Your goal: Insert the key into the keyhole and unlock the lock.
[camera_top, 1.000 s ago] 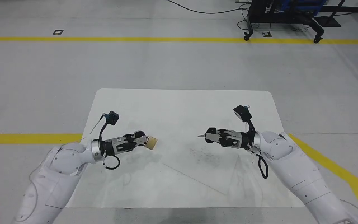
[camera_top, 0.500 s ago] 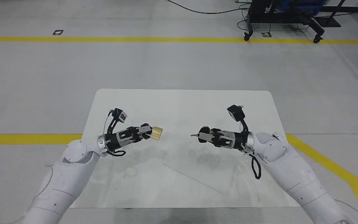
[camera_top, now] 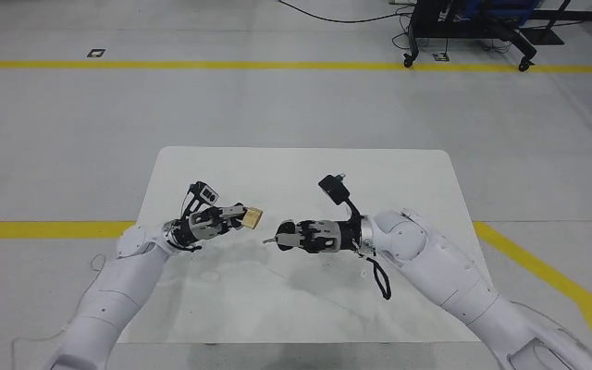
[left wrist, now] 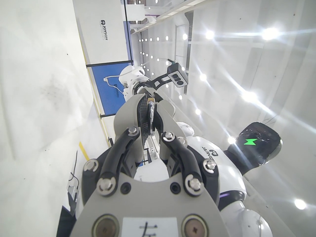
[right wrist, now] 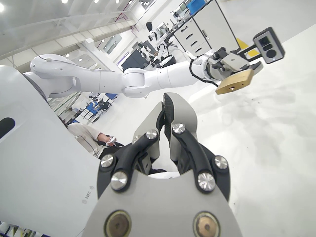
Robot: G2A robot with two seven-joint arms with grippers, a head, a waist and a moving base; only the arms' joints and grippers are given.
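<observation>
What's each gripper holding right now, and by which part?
Left gripper holds the lock by its shackle, body sticking out. Right gripper holds the key by its head end, blade protruding.

L gripper (camera_top: pixel 233 219) & R gripper (camera_top: pixel 283 237) both clamped — tips facing, near.

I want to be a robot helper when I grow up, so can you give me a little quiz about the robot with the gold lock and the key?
1. Fill in: the right pincer is shut on the ____.
2. True or false: that thing is already inside the lock.
3. Pick one. The lock is: A held by nothing; B held in the left pincer; C held in the right pincer.

Key: 1 the key; 2 false, there is a gap between them; 3 B.
</observation>
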